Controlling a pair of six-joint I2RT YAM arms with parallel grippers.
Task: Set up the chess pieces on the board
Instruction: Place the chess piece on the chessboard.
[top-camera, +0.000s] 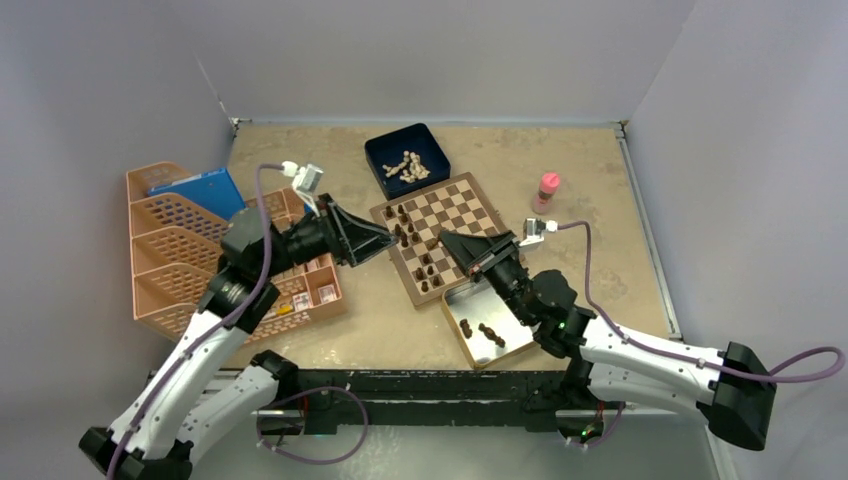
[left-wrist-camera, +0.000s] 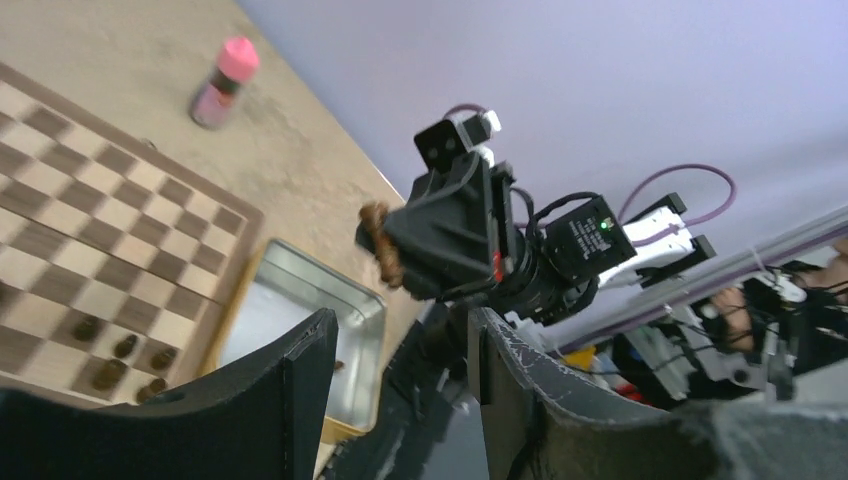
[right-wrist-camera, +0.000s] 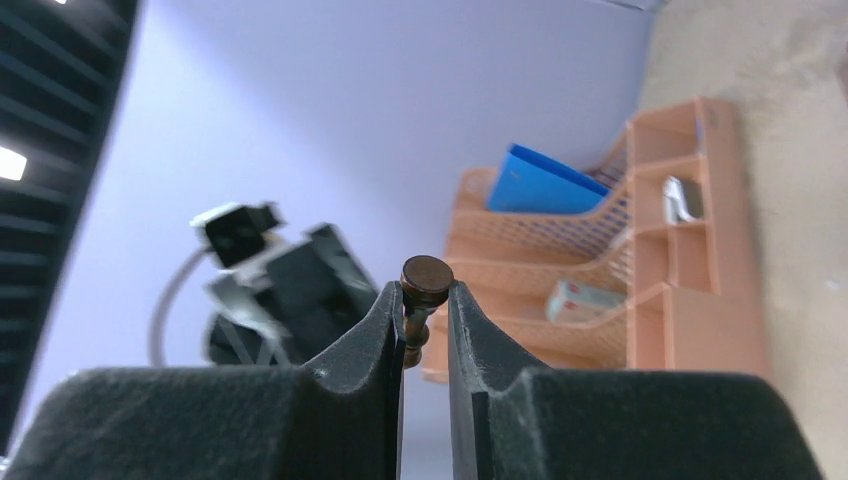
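The board (top-camera: 455, 215) lies mid-table and also shows in the left wrist view (left-wrist-camera: 120, 225). Several dark brown chess pieces (top-camera: 404, 233) stand along its left side, some showing in the left wrist view (left-wrist-camera: 105, 373). My right gripper (top-camera: 446, 239) hovers over the board's middle, pointing left. It is shut on a dark brown piece (right-wrist-camera: 427, 279), which the left wrist view (left-wrist-camera: 380, 245) shows held above the table. My left gripper (top-camera: 387, 238) faces it just off the board's left edge. It is open and empty, its fingers (left-wrist-camera: 300, 365) well apart.
A silver tin (top-camera: 505, 300) with a few dark pieces (top-camera: 489, 333) lies in front of the board. A dark blue box (top-camera: 385, 150) of cream chessmen is behind it. A pink-capped bottle (top-camera: 547, 192) stands right of the board. An orange organiser (top-camera: 170, 255) stands at the left.
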